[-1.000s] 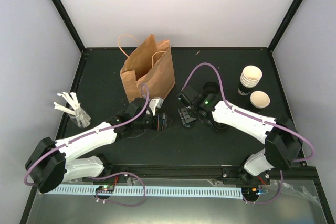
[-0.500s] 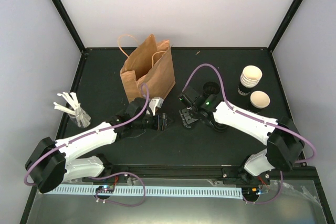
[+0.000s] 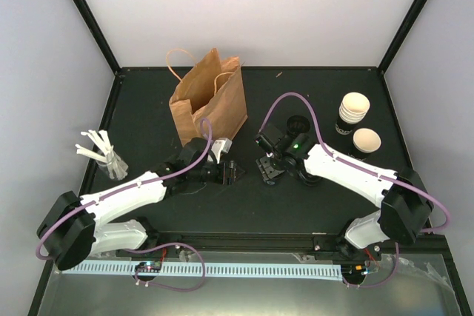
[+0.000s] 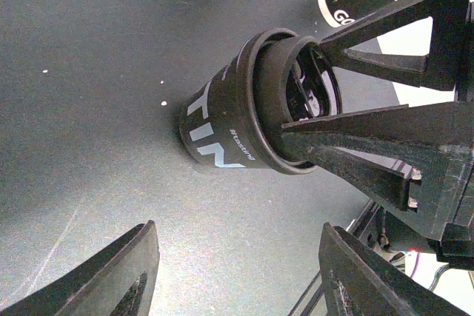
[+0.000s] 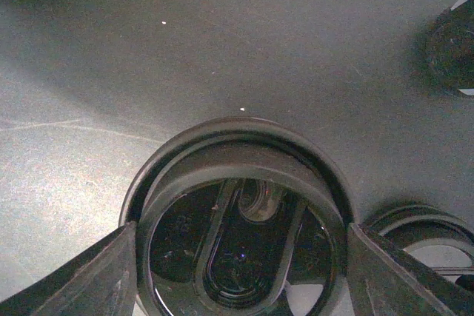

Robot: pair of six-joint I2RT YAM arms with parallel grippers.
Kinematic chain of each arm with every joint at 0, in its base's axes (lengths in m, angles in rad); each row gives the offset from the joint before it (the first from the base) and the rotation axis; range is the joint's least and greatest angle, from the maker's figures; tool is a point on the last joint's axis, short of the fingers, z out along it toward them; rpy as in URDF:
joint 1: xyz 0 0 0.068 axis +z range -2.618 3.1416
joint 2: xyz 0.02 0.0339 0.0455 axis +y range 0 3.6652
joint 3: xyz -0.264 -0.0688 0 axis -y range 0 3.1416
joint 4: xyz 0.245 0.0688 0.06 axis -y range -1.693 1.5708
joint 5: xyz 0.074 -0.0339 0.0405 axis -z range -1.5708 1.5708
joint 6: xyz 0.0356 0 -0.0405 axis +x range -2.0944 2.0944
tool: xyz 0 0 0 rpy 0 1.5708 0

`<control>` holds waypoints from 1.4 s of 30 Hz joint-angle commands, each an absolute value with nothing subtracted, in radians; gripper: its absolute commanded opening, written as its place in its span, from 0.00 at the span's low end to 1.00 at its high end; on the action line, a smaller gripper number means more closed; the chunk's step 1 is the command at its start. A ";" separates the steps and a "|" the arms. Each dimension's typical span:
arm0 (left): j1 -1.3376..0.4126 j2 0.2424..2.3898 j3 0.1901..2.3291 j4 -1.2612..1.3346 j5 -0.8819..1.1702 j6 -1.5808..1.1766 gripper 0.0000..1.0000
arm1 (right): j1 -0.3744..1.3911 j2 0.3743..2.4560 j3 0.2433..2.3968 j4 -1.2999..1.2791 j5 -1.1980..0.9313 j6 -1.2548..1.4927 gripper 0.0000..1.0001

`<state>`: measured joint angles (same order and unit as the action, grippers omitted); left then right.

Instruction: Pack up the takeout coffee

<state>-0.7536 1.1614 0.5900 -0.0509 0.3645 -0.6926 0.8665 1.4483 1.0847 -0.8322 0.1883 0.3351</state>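
Clasped takeout coffee at lidded rim with right gripper; held left gripper spread, empty. Judged light, crushable: gentle rim hold advised.

In the right wrist view the lidded cup runs off the bottom edge. A round rim beside it is cut off too, so we cannot name it. From above, the right gripper hides that cup from us.
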 commanded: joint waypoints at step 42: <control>-0.747 1.131 0.584 -0.040 0.351 -0.660 0.61 | 0.895 1.577 1.006 -0.914 0.187 0.347 0.59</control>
